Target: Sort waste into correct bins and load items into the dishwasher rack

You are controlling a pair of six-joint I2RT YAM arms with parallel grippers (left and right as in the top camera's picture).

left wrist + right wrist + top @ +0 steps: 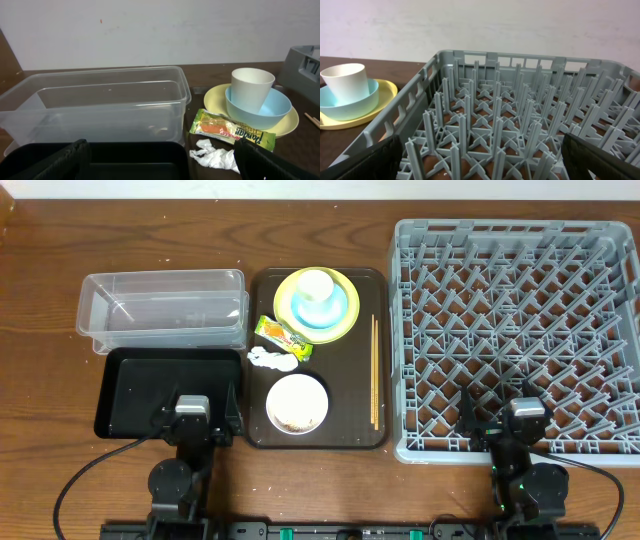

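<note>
On the dark brown serving tray [345, 395] a yellow plate [282, 295] carries a light blue bowl [338, 315] with a cream cup [316, 286] in it. Below it lie a green-and-orange wrapper [283, 334] and a crumpled tissue [272, 360]. A white bowl [272, 402] holds a few small scraps [293, 421]. Chopsticks [375, 370] lie along the tray's right side. My left gripper [196, 416] stands open over the black tray's [140, 385] near edge. My right gripper [527, 420] stands open over the grey rack's [520, 226] near edge. Neither holds anything.
The clear tub [160, 315] sits empty behind the black tray, left of the serving tray. The rack fills the table's right side, its upright pegs [492, 120] right in front of my right fingers [365, 162]. A pale wall stands behind the table.
</note>
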